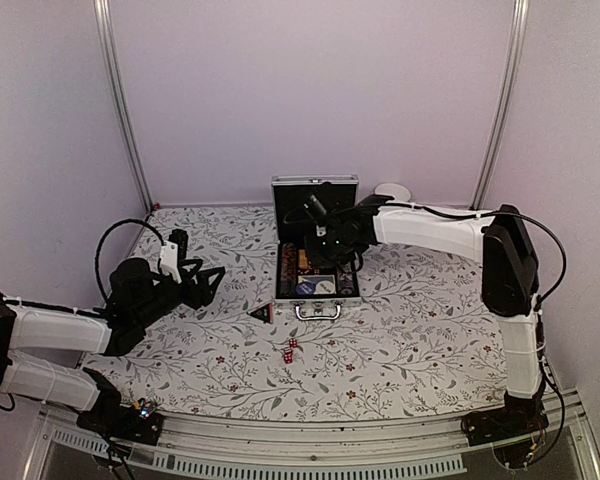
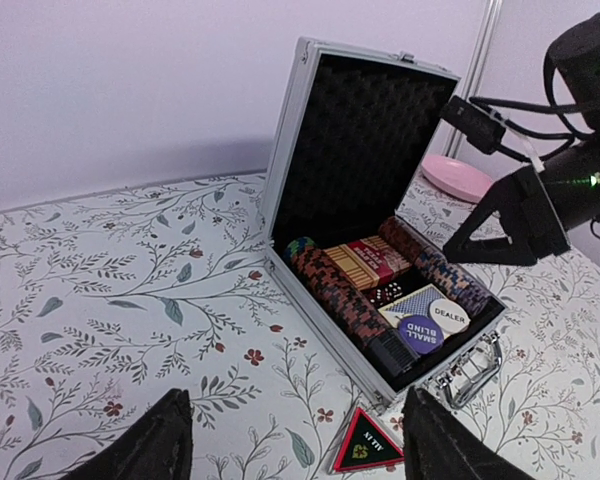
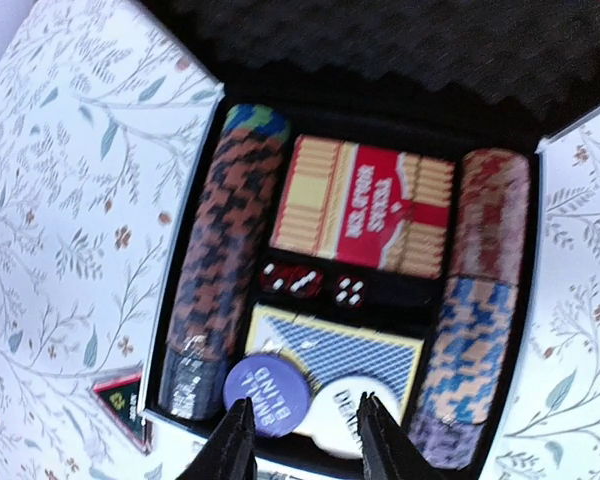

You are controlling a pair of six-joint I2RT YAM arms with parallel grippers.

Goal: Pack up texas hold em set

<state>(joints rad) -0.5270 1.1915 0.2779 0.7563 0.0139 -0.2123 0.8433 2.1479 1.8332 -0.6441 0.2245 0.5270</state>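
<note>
Two small red dice [image 1: 290,348] lie loose on the cloth-covered counter [image 1: 410,340], nearest the arm bases. They are hard, smooth cubes, likely to squirt or roll out of a pinch.

Just beyond, the black triangular piece [image 2: 368,442], flat, thin and red-edged, lies near the case's front corner. The risk here is that fingers skid over it and push it along the cloth instead of lifting it.

The left tool [image 2: 298,420] hangs over the counter, spread wide and empty.

The small aluminium case [image 2: 320,328] stands open mid-counter, its bright metal handle [image 2: 470,372] toward the front. Inside sit two ridged chip rows [image 3: 225,240], a glossy tan-red card pack [image 3: 365,205], two dark dice [image 3: 305,283] and a purple SMALL BLIND disc [image 3: 268,392].

The right tool [image 3: 303,410] hovers just above that disc, fingers partly spread, nothing pinched. A low pass could dislodge discs or chips.

The upright lid [image 2: 283,150], lined with black egg-crate foam [image 2: 365,150], could drop shut if nudged, leaving pieces outside.
</note>
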